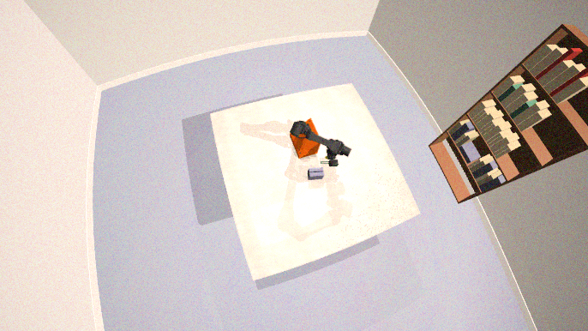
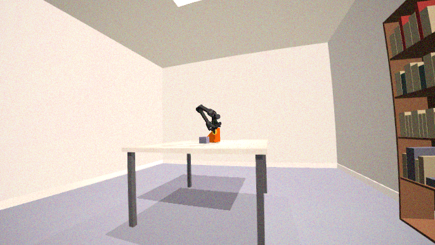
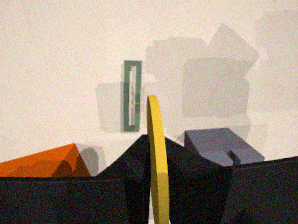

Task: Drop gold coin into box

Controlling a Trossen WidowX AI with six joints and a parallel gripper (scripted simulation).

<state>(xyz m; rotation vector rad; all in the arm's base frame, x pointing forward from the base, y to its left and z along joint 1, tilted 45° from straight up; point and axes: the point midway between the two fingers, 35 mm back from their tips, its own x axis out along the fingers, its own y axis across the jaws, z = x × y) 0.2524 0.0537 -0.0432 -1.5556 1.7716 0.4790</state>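
My gripper (image 2: 214, 131) (image 3: 150, 141) is shut on the gold coin (image 2: 215, 132) (image 3: 159, 162), which stands edge-on between the black fingertips, raised above the table. The dark-green holder (image 3: 127, 97) lies on the table, ahead and a little left of the coin in the wrist view; its groove is empty. The closed grey box (image 1: 315, 174) (image 2: 203, 139) (image 3: 209, 140) stands on the table, to the right of the coin in the wrist view. The far end of its slot (image 3: 233, 157) shows there; the rest is hidden by the right finger. The coin is not over the box.
The orange base (image 1: 305, 145) (image 2: 217, 137) (image 3: 57, 159) of the arm stands close to the holder and box, and shows at lower left in the wrist view. Shadows of the arm lie across the table top (image 1: 364, 189). A bookshelf (image 1: 510, 124) stands against the wall, away from the table.
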